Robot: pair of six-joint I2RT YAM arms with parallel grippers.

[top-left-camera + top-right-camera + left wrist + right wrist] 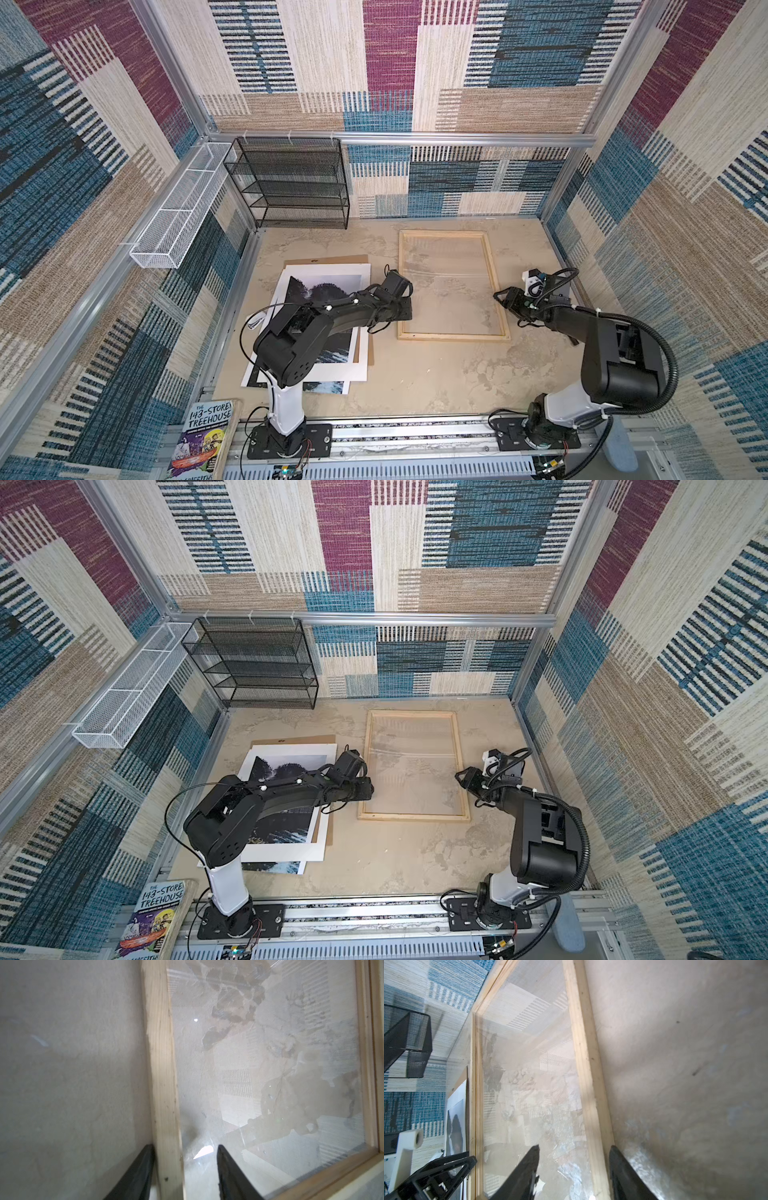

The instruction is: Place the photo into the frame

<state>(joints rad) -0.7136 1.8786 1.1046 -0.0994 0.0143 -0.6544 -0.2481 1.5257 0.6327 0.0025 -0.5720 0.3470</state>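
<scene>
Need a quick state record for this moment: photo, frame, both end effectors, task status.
photo: left side of the table, skewed under the white mat, on the brown backing board
frame: flat on the table, right of the photo, glazed, nothing in it
left end effector: open, straddling the frame's left rail
right end effector: open, straddling the frame's right rail
task status: photo not yet in frame

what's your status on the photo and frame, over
Jaws open on left gripper and right gripper, each straddling a side rail of the frame. The photo outside it, on its left. In the way: white mat over the photo.
</scene>
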